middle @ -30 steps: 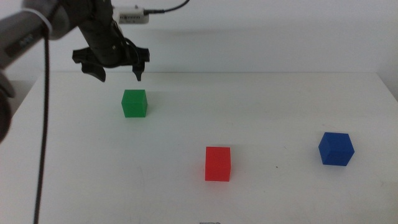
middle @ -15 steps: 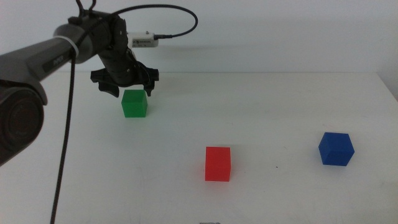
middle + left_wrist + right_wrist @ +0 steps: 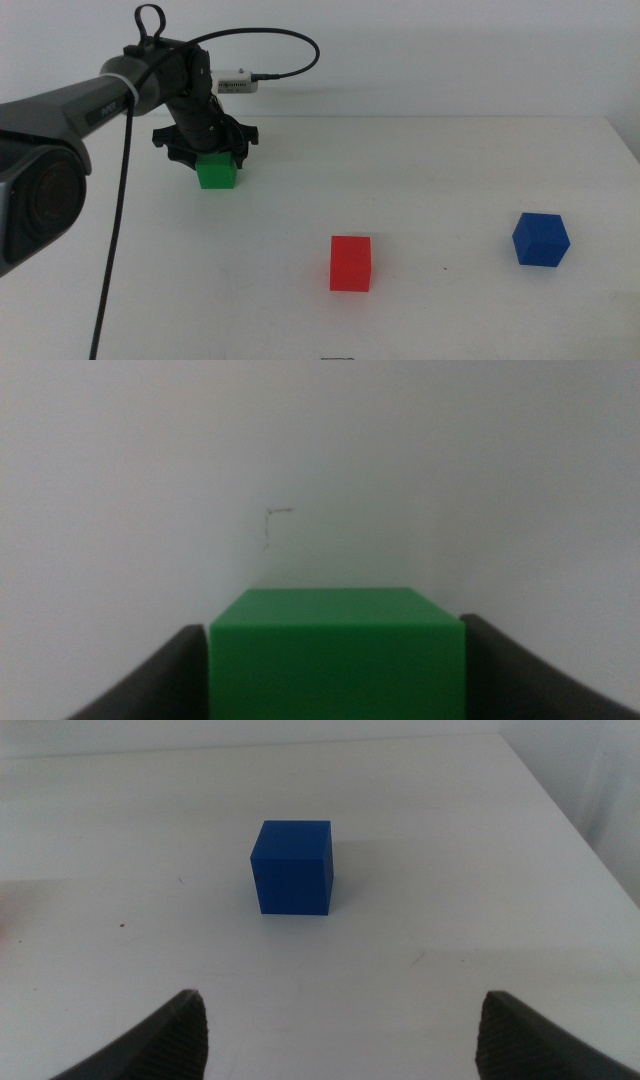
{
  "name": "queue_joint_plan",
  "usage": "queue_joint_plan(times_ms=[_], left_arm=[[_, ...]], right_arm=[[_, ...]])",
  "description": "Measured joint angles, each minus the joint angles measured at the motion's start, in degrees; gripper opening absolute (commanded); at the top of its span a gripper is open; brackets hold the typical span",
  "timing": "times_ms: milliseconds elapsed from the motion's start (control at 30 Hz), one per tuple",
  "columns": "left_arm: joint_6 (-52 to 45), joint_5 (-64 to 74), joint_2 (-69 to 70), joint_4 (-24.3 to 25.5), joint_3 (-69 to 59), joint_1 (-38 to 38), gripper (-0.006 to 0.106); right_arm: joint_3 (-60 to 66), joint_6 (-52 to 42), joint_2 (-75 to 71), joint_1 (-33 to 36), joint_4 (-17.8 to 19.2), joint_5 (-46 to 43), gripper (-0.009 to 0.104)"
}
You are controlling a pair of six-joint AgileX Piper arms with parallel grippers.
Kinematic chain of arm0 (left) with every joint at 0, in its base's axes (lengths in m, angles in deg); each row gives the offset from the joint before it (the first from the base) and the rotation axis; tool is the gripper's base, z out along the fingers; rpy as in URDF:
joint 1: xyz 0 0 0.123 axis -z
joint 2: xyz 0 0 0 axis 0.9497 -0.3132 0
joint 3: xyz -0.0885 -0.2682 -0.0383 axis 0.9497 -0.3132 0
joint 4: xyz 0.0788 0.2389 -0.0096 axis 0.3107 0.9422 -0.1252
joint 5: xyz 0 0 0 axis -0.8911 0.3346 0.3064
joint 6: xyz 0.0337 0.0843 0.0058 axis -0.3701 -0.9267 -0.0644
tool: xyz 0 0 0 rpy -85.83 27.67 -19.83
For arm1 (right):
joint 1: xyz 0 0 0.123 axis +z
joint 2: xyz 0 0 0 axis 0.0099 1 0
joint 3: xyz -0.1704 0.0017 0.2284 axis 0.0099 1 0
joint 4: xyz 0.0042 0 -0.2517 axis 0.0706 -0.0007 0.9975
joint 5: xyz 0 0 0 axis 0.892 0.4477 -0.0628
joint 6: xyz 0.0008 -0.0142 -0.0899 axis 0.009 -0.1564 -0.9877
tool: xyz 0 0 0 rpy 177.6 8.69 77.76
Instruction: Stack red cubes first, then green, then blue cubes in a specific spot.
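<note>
The green cube (image 3: 217,173) sits on the white table at the back left. My left gripper (image 3: 207,157) is down over it, open, with one jaw on each side of the cube. In the left wrist view the green cube (image 3: 335,650) fills the gap between the jaws of the left gripper (image 3: 335,695). The red cube (image 3: 350,263) stands alone near the table's middle front. The blue cube (image 3: 540,239) stands at the right. My right gripper (image 3: 340,1030) is open and empty, short of the blue cube (image 3: 292,866). It is out of the middle view.
The left arm and its black cable (image 3: 290,35) reach in from the left over the back of the table. The table's right edge (image 3: 625,140) lies well beyond the blue cube. A faint pencil-like mark (image 3: 270,525) shows on the tabletop past the green cube.
My left gripper has come down from above and behind the green cube and now has its jaws on either side of it. The cubes have not moved.
</note>
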Motion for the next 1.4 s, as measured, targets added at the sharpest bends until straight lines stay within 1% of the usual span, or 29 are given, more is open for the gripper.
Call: queue_joint_plan(times_ms=[167,233,267,367,467,533,600,667,767,833,967,1167,1267,1400], left_arm=[[0.0,0.1,-0.2,-0.3,0.0,0.0,0.027],[-0.4,0.3,-0.2,-0.8,0.0,0.0,0.015],[-0.7,0.6,-0.2,-1.1,0.0,0.0,0.010],[-1.6,1.9,0.9,-2.4,0.0,0.0,0.002],[-1.5,4.7,3.8,-2.7,0.0,0.2,0.002],[-0.4,7.0,6.9,-1.7,0.0,0.9,0.002],[1.0,9.1,9.4,0.4,-0.1,2.2,0.002],[3.4,10.1,12.7,4.2,-1.3,4.7,0.002],[8.2,10.6,17.9,8.5,-4.8,9.5,0.002],[12.1,10.6,21.2,10.0,-8.2,12.0,0.002],[18.4,10.6,28.1,11.7,-15.0,17.5,0.002],[28.0,10.6,34.0,14.4,-22.7,26.0,0.002],[33.3,10.4,34.5,15.7,-23.9,29.9,0.002],[37.5,9.4,33.5,16.4,-23.8,33.3,0.002]], right_arm=[[0.0,0.0,0.0,0.0,0.0,0.0,0.094],[0.0,0.0,0.0,0.0,0.0,0.0,0.094],[0.0,0.0,0.0,0.0,0.0,0.0,0.094],[0.0,0.0,0.0,0.0,0.0,0.0,0.094],[0.0,0.0,0.0,0.0,0.0,0.0,0.094],[0.0,0.0,0.0,0.0,0.0,0.0,0.094],[0.0,0.0,0.0,0.0,0.0,0.0,0.094],[0.0,0.0,0.0,0.0,0.0,0.0,0.094],[0.0,0.0,0.0,0.0,0.0,0.0,0.094],[0.0,0.0,0.0,0.0,0.0,0.0,0.094],[0.0,0.0,0.0,0.0,0.0,0.0,0.094],[0.0,0.0,0.0,0.0,0.0,0.0,0.094],[0.0,0.0,0.0,0.0,0.0,0.0,0.094],[0.0,0.0,0.0,0.0,0.0,0.0,0.094]])
